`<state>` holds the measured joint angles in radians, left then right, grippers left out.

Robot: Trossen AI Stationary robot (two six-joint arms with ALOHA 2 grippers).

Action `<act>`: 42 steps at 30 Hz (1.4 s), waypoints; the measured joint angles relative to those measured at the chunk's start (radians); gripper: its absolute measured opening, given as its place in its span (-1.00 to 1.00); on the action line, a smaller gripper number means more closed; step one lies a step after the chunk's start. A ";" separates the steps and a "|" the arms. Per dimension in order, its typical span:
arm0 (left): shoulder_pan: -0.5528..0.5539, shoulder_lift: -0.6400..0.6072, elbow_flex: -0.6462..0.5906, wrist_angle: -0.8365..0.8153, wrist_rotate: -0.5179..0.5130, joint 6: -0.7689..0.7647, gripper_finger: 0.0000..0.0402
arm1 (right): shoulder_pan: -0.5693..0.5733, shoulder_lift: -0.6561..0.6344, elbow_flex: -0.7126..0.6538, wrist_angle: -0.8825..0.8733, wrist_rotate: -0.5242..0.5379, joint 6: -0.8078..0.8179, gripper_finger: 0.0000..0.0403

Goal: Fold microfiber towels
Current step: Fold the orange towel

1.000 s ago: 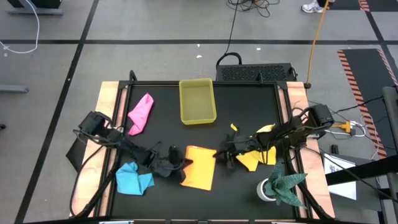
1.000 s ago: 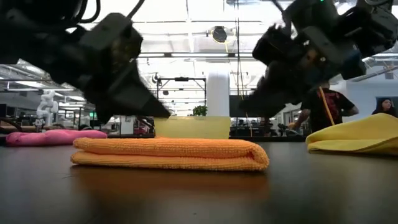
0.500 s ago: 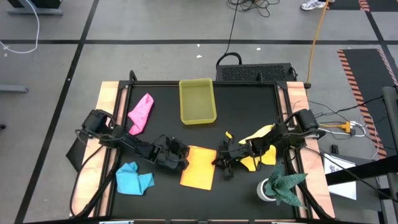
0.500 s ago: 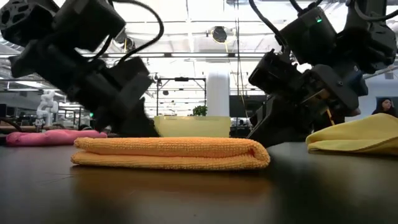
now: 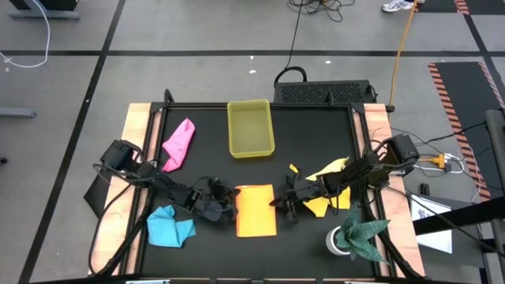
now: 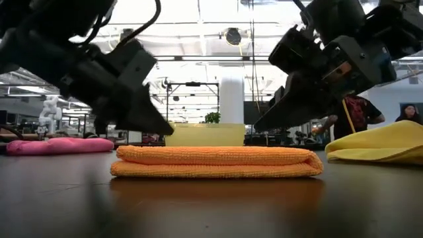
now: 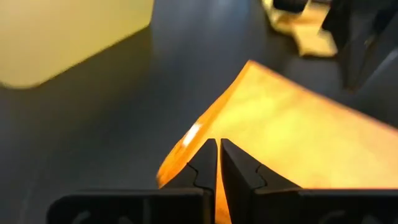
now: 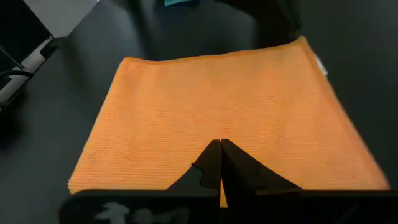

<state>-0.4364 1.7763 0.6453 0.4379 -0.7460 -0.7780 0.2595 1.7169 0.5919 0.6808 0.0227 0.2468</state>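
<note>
- The orange towel (image 5: 256,220) lies folded flat on the dark surface (image 5: 308,150), near the front edge, a tidy rectangle with its layers stacked evenly in the low view (image 6: 216,162).
- The left pincer (image 5: 223,207) sits just beside the orange towel's left edge, its fingers (image 7: 205,163) pressed together and holding nothing.
- The right pincer (image 5: 282,202) is at the towel's right edge, tips closed tight with nothing between them, pointing over the orange cloth in its wrist view (image 8: 219,163).
- From table height both pincers hang above the towel's two ends; I cannot tell whether either touches it.
- The yellow towel (image 5: 327,189) lies rumpled to the right, partly under the right arm.
- The light blue towel (image 5: 169,226) is crumpled at the front left corner, and the pink towel (image 5: 178,143) is bunched toward the back left.
- A translucent yellow tray (image 5: 250,128) stands at the back middle of the surface.
- A potted green plant (image 5: 362,236) sits at the front right edge.
</note>
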 joint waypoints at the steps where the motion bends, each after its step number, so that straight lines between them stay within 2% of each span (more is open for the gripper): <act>1: 0.003 0.001 0.000 0.020 0.006 0.014 -0.90 | 0.003 0.010 0.000 -0.003 0.000 0.002 -1.00; 6: 0.024 0.004 0.000 0.026 0.091 0.046 -0.90 | 0.003 0.073 0.000 -0.012 -0.002 0.001 -1.00; 11: 0.032 0.049 0.000 -0.007 0.088 0.012 -0.90 | 0.000 0.074 0.001 -0.031 -0.012 -0.002 -1.00; 16: 0.031 0.044 0.000 -0.017 0.077 -0.022 -0.90 | 0.000 0.021 0.000 -0.025 -0.021 -0.005 -1.00; 22: 0.028 0.016 0.000 0.020 0.081 -0.011 -0.90 | 0.000 0.019 0.000 0.072 0.144 0.046 -1.00; 24: 0.028 0.016 0.000 0.051 0.079 -0.003 -0.90 | -0.005 0.034 0.000 0.057 0.185 0.055 -1.00; 32: 0.043 0.072 0.000 0.036 0.118 0.038 -0.90 | -0.056 0.129 0.002 0.048 0.217 0.084 -1.00; 38: 0.040 0.067 0.002 -0.049 0.084 -0.033 -0.90 | -0.051 0.103 -0.002 0.011 0.322 0.078 -1.00; 42: 0.035 0.061 0.000 0.001 0.083 -0.003 -0.90 | -0.029 0.067 -0.002 0.024 0.316 0.077 -1.00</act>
<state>-0.4015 1.8370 0.6456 0.4390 -0.6630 -0.7809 0.2300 1.7839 0.5900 0.7047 0.3384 0.3234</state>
